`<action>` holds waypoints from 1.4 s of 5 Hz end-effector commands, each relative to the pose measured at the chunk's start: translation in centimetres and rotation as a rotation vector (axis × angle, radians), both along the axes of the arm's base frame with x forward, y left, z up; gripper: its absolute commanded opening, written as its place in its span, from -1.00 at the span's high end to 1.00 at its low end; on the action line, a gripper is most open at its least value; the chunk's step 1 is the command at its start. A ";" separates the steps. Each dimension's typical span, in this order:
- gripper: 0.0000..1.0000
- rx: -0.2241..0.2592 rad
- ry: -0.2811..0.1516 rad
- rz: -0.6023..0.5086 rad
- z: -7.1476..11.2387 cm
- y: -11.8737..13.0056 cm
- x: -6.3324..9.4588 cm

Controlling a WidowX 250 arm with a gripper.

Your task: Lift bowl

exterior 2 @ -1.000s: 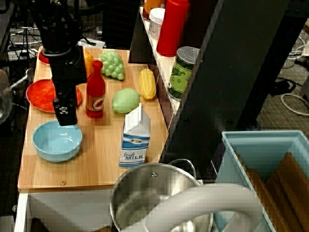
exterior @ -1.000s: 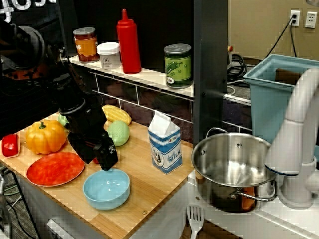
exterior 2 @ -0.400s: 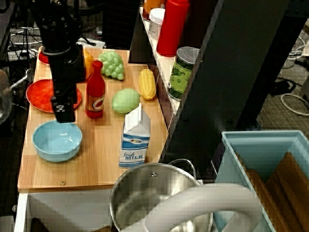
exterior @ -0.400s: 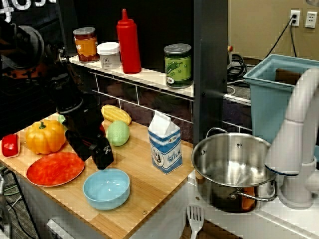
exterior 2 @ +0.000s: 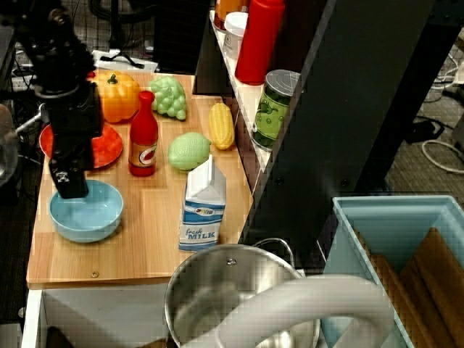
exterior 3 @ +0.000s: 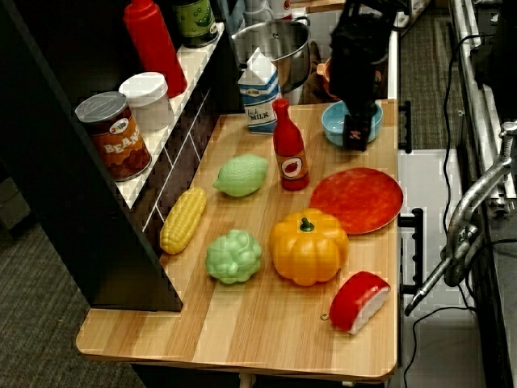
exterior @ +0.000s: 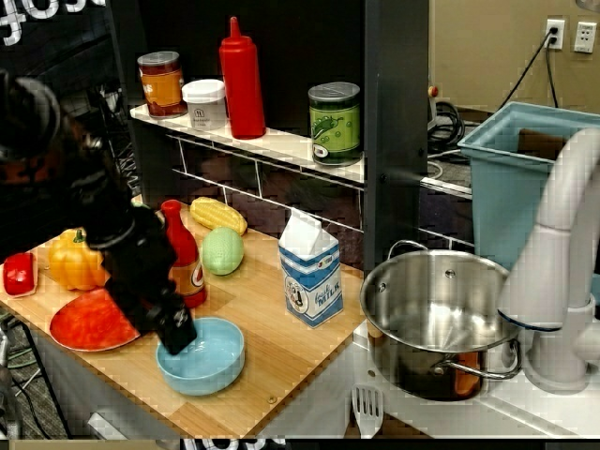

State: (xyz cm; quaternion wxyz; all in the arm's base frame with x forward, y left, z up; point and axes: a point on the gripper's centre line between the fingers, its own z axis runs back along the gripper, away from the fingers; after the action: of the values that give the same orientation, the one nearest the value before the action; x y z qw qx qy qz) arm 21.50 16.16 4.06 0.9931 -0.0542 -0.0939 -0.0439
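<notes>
— Bowl (exterior: 201,355) position, please?

— Light-blue, it sits on the wooden worktop (exterior: 272,361) near the front edge, beside the red-orange plate (exterior: 89,322). The black tool (exterior: 176,335) is at its rim on the plate side, its tip dipping over the edge in the front view.

— Tool clamped or apart?

— Apart.

— What does each view add?

— The overhead view shows the tool (exterior 2: 69,190) at the bowl (exterior 2: 87,213) rim nearest the plate (exterior 2: 101,146). The far-end view shows the tool (exterior 3: 353,133) covering the middle of the bowl (exterior 3: 334,123), and shows a red-and-white wedge (exterior 3: 358,301) and a bean can (exterior 3: 113,136) in full.

— Counts?

— One bowl, one plate, one orange pumpkin (exterior 3: 309,246), two red sauce bottles (exterior 3: 290,149), one corn cob (exterior 3: 183,220), one milk carton (exterior: 310,268), one steel pot (exterior: 437,314), two green toy foods: a lime-like fruit (exterior 3: 241,175) and a knobbly cluster (exterior 3: 234,256).
</notes>
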 end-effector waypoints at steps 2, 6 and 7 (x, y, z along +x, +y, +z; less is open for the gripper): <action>0.19 0.036 -0.032 0.087 -1.6 1.2 0.1; 1.00 -0.035 -0.006 0.109 2.5 1.6 0.9; 1.00 -0.110 -0.002 0.122 7.0 1.7 1.4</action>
State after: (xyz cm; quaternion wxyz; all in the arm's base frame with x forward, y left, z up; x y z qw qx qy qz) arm 22.31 17.63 9.34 0.9890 -0.1224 -0.0801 0.0216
